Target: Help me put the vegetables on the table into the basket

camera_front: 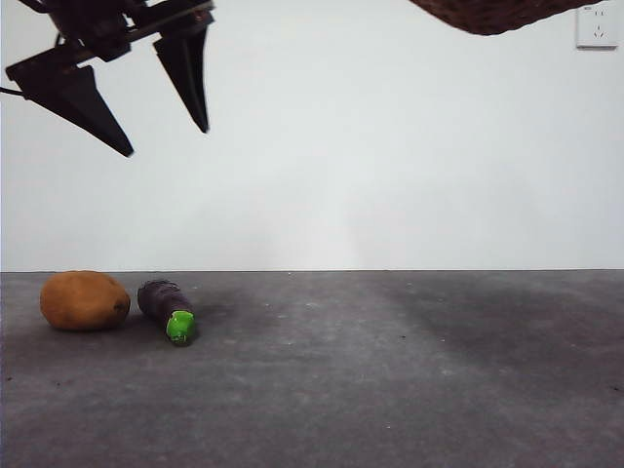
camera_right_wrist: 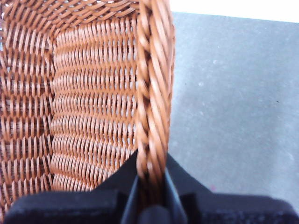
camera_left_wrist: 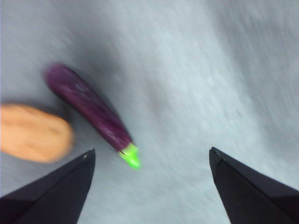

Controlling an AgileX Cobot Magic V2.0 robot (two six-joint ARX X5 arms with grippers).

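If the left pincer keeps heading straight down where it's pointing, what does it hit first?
Probably bare table. The open left pincer aims just beside the eggplant, whose green stem lies nearest its line; blur makes depth uncertain.

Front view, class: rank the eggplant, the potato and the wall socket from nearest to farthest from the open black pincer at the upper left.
Measured from the left pincer:
1. Eggplant and potato, side by side on the table below it; too close to call.
2. Wall socket, far across at the top right corner.
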